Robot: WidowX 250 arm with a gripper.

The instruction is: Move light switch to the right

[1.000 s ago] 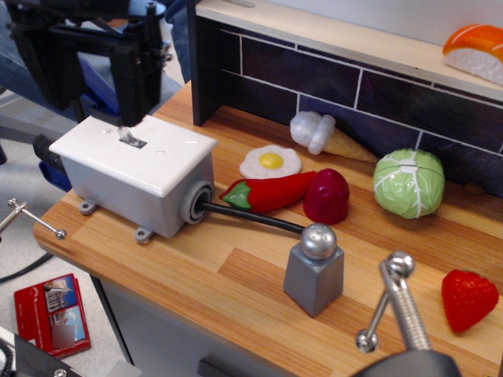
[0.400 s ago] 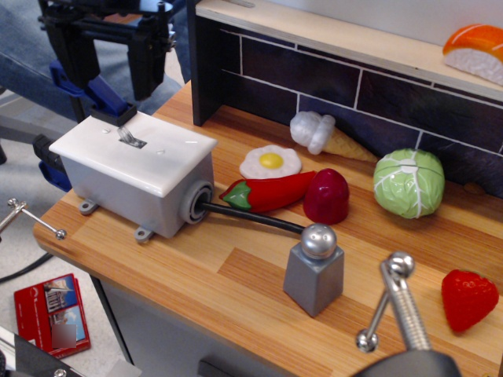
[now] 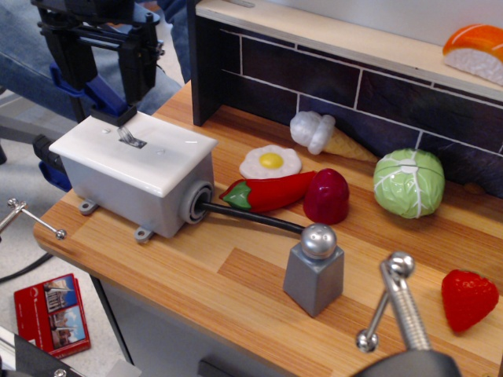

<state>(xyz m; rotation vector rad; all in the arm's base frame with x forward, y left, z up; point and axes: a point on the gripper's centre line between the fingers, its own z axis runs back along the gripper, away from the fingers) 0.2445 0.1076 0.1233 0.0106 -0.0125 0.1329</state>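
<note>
The light switch (image 3: 130, 138) is a small pale grey toggle lever on a white faceplate (image 3: 169, 153) that tops a grey box (image 3: 130, 196) at the left end of the wooden counter. My black gripper (image 3: 100, 96) hangs above and just behind the back left edge of the box. Its two fingers stand wide apart and hold nothing. The right finger (image 3: 130, 82) ends close above the faceplate, just behind the lever. I see no contact with the lever.
A black cable (image 3: 251, 218) runs from the box toward a grey salt shaker (image 3: 314, 271). Toy egg (image 3: 270, 162), chili (image 3: 271, 191), ice cream cone (image 3: 322, 133), cabbage (image 3: 409, 182) and strawberry (image 3: 468, 298) lie to the right. A blue clamp (image 3: 106, 98) sits behind the box. A dark tiled wall (image 3: 354, 86) stands at the back.
My gripper has moved left and come down toward the back of the switch box. The lever and the box have not moved.
</note>
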